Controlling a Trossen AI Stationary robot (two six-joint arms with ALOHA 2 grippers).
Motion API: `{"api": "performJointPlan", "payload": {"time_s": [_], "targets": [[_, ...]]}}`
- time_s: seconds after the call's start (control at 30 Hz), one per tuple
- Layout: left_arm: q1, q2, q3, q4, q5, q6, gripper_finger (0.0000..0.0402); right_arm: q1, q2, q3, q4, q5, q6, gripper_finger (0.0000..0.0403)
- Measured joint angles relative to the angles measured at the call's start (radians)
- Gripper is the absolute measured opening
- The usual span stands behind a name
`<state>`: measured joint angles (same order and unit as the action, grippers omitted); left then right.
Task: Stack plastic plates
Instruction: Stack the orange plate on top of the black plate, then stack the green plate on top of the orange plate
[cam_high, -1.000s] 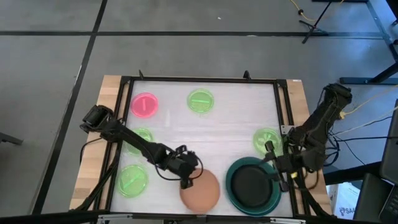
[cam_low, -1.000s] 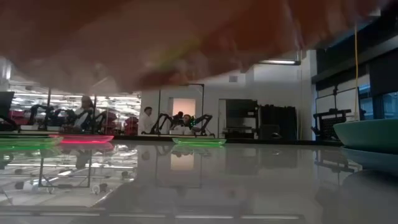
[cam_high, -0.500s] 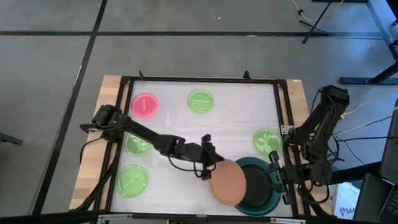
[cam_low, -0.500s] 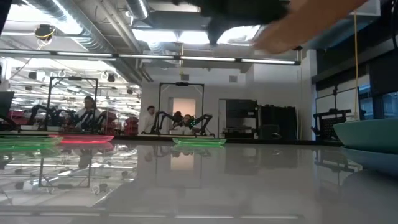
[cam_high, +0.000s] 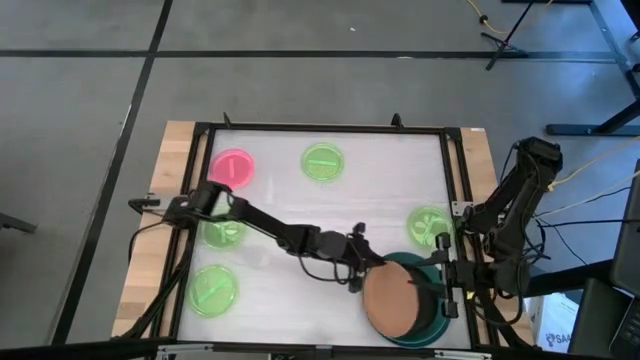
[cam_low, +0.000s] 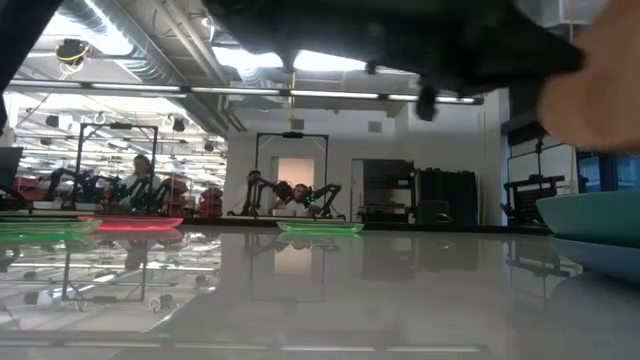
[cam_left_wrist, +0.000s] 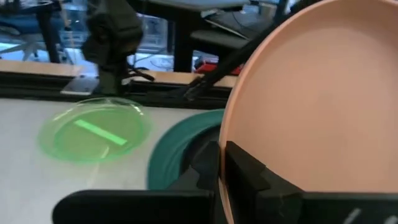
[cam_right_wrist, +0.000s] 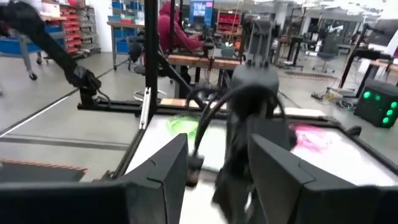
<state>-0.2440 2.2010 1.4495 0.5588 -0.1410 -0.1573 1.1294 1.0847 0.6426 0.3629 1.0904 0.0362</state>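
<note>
My left gripper (cam_high: 356, 266) reaches across to the table's near right and is shut on the terracotta-orange plate (cam_high: 393, 303). That plate hovers over the black plate (cam_high: 425, 290), which lies inside the large teal plate (cam_high: 432, 330). My right gripper (cam_high: 449, 292) is open at the teal plate's right rim and touches nothing that shows. Four neon-green plates lie flat: (cam_high: 322, 162), (cam_high: 430, 225), (cam_high: 222, 231), (cam_high: 212, 290). The pink plate (cam_high: 232, 168) lies at the far left. No slate-blue plate shows. My left gripper pinches the terracotta plate's rim (cam_left_wrist: 225, 163) on its far side, with one finger (cam_left_wrist: 249, 177) on its upper face and the other under it. The fingers come in from the table's left, slanting down. The plate is lifted clear and tilted.
A black frame (cam_high: 320, 129) borders the white table top. The middle of the table between the green plates holds nothing but my left arm (cam_high: 270, 228). In the low view the teal plate's wall (cam_low: 590, 215) rises at the right. People and other robot stations stand in the room behind.
My left gripper has carried the terracotta plate toward the table's right, from the middle of the near edge to above the black and teal plates, keeping it lifted. The arm has stretched out across the table. The other plates have stayed put.
</note>
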Motion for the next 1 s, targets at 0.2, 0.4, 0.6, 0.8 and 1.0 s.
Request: {"api": "performJointPlan", "payload": {"time_s": [0.2, 0.4, 0.6, 0.8, 1.0], "targets": [[0.0, 0.129, 0.195, -0.096, 0.009, 0.045, 0.0012, -0.008, 0.0, 0.0, 0.085, -0.002, -0.12, 0.0161], [0.006, 0.185, 0.26, -0.13, 0.004, 0.032, 0.0012, -0.013, 0.0, 0.0, 0.08, -0.009, -0.139, 0.0161], [0.006, 0.186, 0.26, -0.164, -0.004, 0.03, 0.0013, -0.013, 0.0, 0.0, 0.078, -0.01, -0.161, 0.0161], [0.008, 0.187, 0.26, -0.175, -0.006, 0.037, 0.0053, -0.013, 0.0, 0.0, 0.077, -0.01, -0.166, 0.0161], [0.007, 0.176, 0.26, -0.22, -0.006, 0.037, 0.0096, -0.013, 0.0, 0.0, 0.076, -0.01, -0.149, 0.0161]]}}
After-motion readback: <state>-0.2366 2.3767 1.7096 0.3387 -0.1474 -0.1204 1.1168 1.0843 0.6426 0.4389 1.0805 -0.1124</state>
